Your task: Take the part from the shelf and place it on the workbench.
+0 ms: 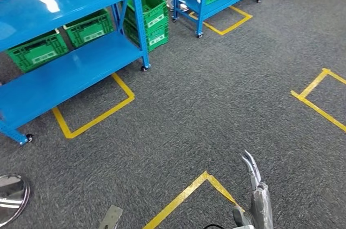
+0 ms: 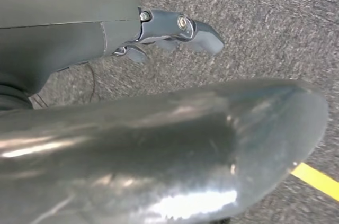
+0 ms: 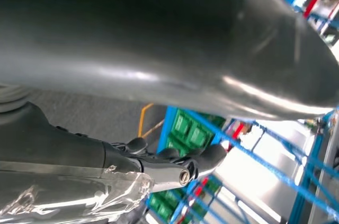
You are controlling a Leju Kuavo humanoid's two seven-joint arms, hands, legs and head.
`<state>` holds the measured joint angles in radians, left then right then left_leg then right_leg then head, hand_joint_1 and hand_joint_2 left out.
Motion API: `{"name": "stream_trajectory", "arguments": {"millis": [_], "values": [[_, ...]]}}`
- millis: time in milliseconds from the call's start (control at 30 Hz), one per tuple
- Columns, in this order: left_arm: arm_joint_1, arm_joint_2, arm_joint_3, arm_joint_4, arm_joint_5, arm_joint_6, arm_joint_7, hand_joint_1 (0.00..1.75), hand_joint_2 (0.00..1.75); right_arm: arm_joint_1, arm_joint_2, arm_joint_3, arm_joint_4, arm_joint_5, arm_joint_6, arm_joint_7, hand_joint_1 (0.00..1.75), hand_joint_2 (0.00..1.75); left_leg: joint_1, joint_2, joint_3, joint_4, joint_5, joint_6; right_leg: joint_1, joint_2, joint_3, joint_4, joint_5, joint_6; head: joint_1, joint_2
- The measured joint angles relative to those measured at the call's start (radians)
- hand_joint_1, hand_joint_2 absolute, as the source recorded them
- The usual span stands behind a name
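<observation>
Above carpet, right hand (image 1: 256,196) (empty)

Glossy blue metal shelf (image 1: 61,1), rough grey carpet (image 1: 212,104).

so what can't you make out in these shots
- Left hand: left wrist view shows fingers stretched over carpet; a blurred silver body part hides the rest.
- Right hand: cut off by the head view's bottom edge; palm hidden.
- Crates: contents too small; no part identifiable.
- Crate labels: unreadable.
</observation>
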<state>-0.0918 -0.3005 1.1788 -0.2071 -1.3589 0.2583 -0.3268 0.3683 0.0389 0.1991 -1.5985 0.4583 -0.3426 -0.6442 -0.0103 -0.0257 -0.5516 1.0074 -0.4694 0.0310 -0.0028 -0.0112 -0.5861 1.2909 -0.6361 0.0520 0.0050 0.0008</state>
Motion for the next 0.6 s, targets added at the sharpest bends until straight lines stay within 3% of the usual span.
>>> {"name": "stream_trajectory", "arguments": {"millis": [67, 100, 133, 200, 233, 267, 333, 367, 433, 467, 533, 567, 600], "values": [[0.004, 0.000, 0.000, 0.000, 0.000, -0.002, -0.002, 0.00, 0.00, 0.004, 0.000, 0.000, 0.002, 0.000, 0.000, 0.000, 0.00, 0.00, 0.005, -0.033, 0.031, 0.000, -0.024, -0.003, -0.002, 0.006, -0.078, 0.027, -0.039, 0.006, 0.001, 0.000], [0.006, 0.000, 0.000, 0.000, 0.000, -0.003, -0.002, 0.00, 0.00, 0.004, 0.000, 0.000, 0.002, 0.000, 0.000, 0.000, 0.00, 0.00, 0.009, -0.049, 0.051, 0.000, -0.038, -0.005, -0.002, 0.008, -0.098, 0.002, -0.033, 0.009, 0.001, 0.000], [0.008, -0.001, 0.000, 0.000, 0.000, -0.004, -0.004, 0.00, 0.00, 0.004, 0.000, 0.000, 0.003, 0.000, -0.001, 0.000, 0.00, 0.00, 0.012, -0.065, 0.071, 0.000, -0.054, -0.009, -0.005, 0.016, -0.107, -0.044, 0.004, 0.013, 0.001, 0.000], [0.011, -0.001, 0.000, 0.000, 0.000, -0.006, -0.006, 0.00, 0.00, 0.007, 0.000, 0.000, 0.005, 0.000, -0.001, 0.001, 0.00, 0.00, 0.016, -0.093, 0.103, 0.002, -0.086, -0.019, -0.013, 0.055, -0.115, -0.158, 0.148, 0.018, 0.008, 0.000], [0.012, -0.001, 0.000, 0.000, 0.000, -0.006, -0.008, 0.00, 0.00, 0.009, 0.000, 0.000, 0.007, 0.000, -0.001, 0.001, 0.00, 0.00, 0.017, -0.104, 0.112, 0.001, -0.102, -0.025, -0.016, 0.071, -0.114, -0.195, 0.206, 0.014, 0.011, 0.000], [0.012, -0.001, 0.000, 0.000, 0.000, -0.006, -0.008, 0.00, 0.00, 0.010, 0.000, 0.000, 0.008, 0.000, -0.001, 0.001, 0.00, 0.00, 0.018, -0.113, 0.119, 0.000, -0.110, -0.031, -0.017, 0.079, -0.113, -0.215, 0.239, 0.007, 0.013, 0.000], [0.011, 0.000, 0.000, 0.000, 0.000, -0.006, -0.010, 0.00, 0.00, 0.006, 0.000, 0.000, 0.009, 0.001, -0.002, 0.001, 0.00, 0.00, 0.019, -0.118, 0.124, 0.005, -0.108, -0.043, -0.015, 0.064, -0.096, -0.221, 0.231, -0.013, 0.012, 0.000], [0.009, 0.000, 0.000, 0.000, 0.000, -0.006, -0.010, 0.00, 0.00, 0.004, 0.001, 0.000, 0.008, 0.001, -0.002, 0.001, 0.00, 0.00, 0.017, -0.099, 0.117, 0.026, -0.095, -0.049, -0.016, 0.055, -0.083, -0.226, 0.224, -0.021, 0.010, 0.000], [0.005, 0.000, 0.000, 0.000, 0.000, -0.006, -0.011, 0.00, 0.00, 0.004, 0.002, 0.000, 0.008, 0.001, -0.002, 0.000, 0.00, 0.00, 0.013, -0.040, 0.062, 0.117, -0.084, -0.060, -0.017, 0.034, -0.047, -0.238, 0.203, -0.032, 0.001, 0.000], [0.003, 0.000, 0.000, 0.000, -0.001, -0.006, -0.012, 0.00, 0.00, 0.006, 0.002, 0.000, 0.009, 0.001, -0.003, 0.000, 0.00, 0.00, 0.012, -0.010, 0.017, 0.174, -0.096, -0.064, -0.017, 0.021, -0.027, -0.244, 0.190, -0.035, -0.002, 0.000], [0.004, 0.001, -0.001, 0.000, -0.002, -0.006, -0.015, 0.00, 0.00, 0.009, 0.002, -0.001, 0.009, 0.002, -0.003, 0.000, 0.00, 0.00, 0.011, 0.010, -0.067, 0.247, -0.157, -0.065, -0.016, -0.003, 0.014, -0.257, 0.162, -0.038, -0.005, 0.000], [0.007, 0.001, -0.001, 0.000, -0.003, -0.006, -0.016, 0.00, 0.00, 0.009, 0.002, -0.001, 0.009, 0.002, -0.003, 0.000, 0.00, 0.00, 0.011, 0.012, -0.096, 0.253, -0.183, -0.064, -0.015, -0.013, 0.039, -0.263, 0.147, -0.038, -0.005, 0.000], [0.010, 0.001, 0.000, 0.000, -0.003, -0.006, -0.017, 0.00, 0.00, 0.009, 0.002, -0.001, 0.009, 0.002, -0.003, 0.000, 0.00, 0.00, 0.011, 0.014, -0.114, 0.238, -0.190, -0.061, -0.015, -0.024, 0.067, -0.269, 0.130, -0.036, -0.006, 0.000]]}}
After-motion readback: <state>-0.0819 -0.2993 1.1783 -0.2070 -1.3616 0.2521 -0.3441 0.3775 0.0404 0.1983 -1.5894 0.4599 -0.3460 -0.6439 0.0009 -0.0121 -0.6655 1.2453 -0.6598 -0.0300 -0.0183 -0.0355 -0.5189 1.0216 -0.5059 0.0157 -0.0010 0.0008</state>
